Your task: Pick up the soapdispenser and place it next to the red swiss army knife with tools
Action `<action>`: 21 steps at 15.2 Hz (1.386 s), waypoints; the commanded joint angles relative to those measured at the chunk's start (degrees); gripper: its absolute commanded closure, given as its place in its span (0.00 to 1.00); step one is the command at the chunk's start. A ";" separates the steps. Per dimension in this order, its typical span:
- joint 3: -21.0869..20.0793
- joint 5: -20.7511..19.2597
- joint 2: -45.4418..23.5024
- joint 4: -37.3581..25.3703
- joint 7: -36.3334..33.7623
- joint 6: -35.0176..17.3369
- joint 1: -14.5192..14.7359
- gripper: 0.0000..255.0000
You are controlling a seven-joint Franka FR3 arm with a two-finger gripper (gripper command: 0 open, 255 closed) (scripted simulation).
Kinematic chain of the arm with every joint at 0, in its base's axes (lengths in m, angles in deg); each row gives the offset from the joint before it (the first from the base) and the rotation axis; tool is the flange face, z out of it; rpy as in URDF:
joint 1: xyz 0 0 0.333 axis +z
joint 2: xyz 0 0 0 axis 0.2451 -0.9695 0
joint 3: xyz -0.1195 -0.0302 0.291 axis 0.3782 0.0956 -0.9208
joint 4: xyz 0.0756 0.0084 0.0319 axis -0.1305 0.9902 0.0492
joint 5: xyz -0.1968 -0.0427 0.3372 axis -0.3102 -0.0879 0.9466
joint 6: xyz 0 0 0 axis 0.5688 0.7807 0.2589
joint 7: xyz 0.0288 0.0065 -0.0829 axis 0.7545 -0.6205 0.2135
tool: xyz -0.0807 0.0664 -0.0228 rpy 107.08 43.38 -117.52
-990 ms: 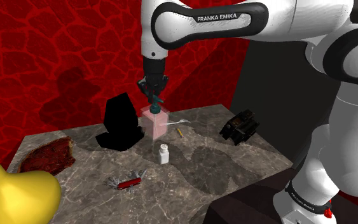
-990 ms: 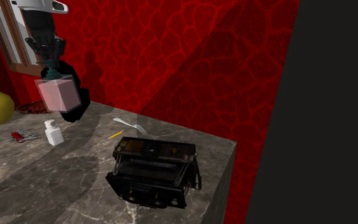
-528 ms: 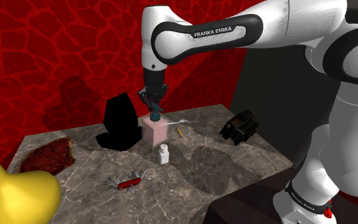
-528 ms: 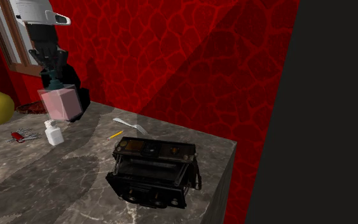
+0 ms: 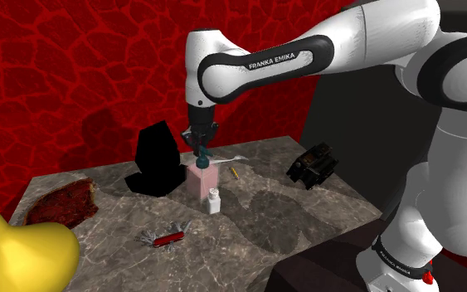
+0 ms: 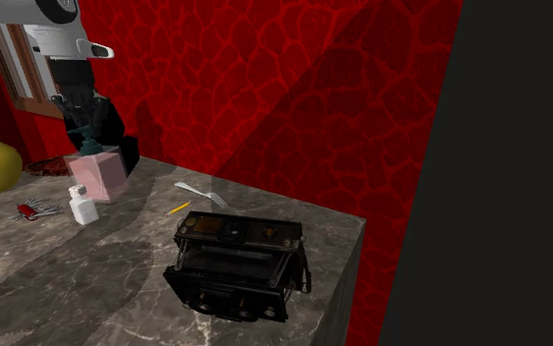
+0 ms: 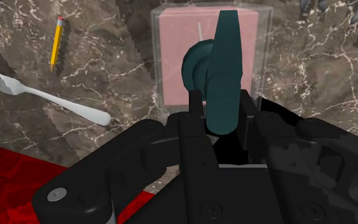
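The black hand [image 7: 222,113] is clamped on the teal pump head [image 7: 224,67] of the soap dispenser [image 7: 206,54]. Its two fingers [image 7: 195,111] stand only as far apart as the pump's neck, pressing it from both sides, and the spout sticks out past them over the bottle. The bottle is a clear, square-sided block with pink fill.

In the shoulder view the hand [image 5: 199,139] points down from the white arm and grips the top of the soap dispenser [image 5: 201,179]. The dispenser hangs low at the tabletop [image 5: 298,217], just behind a small white bottle [image 5: 214,200] and beside a black angular object [image 5: 157,162]. Whether its base touches the marbled stone cannot be told. In the second exterior view the hand [image 6: 85,136] holds the dispenser [image 6: 98,177] slightly tilted, close above the white bottle [image 6: 83,206].

The red swiss army knife [image 5: 167,236] lies with its tools fanned out nearer the tabletop's front edge. It is apart from the dispenser, with the white bottle roughly between the two; the second exterior view shows it [image 6: 33,208] towards that view's left.

A fork [image 7: 44,98] and a yellow pencil [image 7: 57,41] lie on the stone off to one side of the dispenser. A black appliance [image 6: 235,265] sits well away, near the tabletop's far corner.
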 commanded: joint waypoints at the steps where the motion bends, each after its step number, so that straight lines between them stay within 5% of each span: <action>1: 0.03 -0.01 -0.32 1.10 0.06 -1.46 -0.03 1.00; 13: 0.04 -0.04 -1.26 3.31 0.07 -4.61 -0.02 1.00; 14: 0.04 -0.04 -1.26 3.31 0.07 -4.61 -0.02 0.00; 21: 0.03 0.01 -0.06 1.09 0.10 -1.20 -0.06 0.00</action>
